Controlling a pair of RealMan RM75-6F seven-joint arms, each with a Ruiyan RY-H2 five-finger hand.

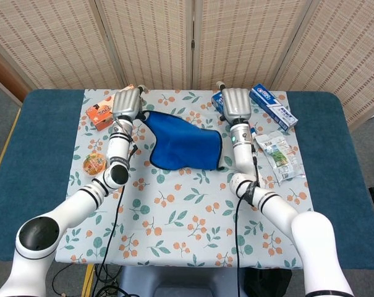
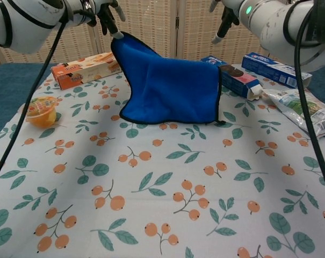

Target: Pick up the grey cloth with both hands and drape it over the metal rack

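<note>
Above the far edge of the floral tablecloth (image 2: 162,215), the left hand (image 1: 127,103) has opened, one upper corner of the blue cloth (image 2: 170,88) still clinging to a fingertip, while the right hand (image 1: 236,103) hangs beside it with fingers apart, holding nothing. The cloth's other corner hangs out of sight behind it, its lower hem resting on the tablecloth. No metal rack is visible, but the cloth is already draped over something hidden beneath it.

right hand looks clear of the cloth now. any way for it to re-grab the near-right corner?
Probably yes. The right hand hangs open above the blue cloth, nothing between them; only the snack box sits close beside that corner.
</note>
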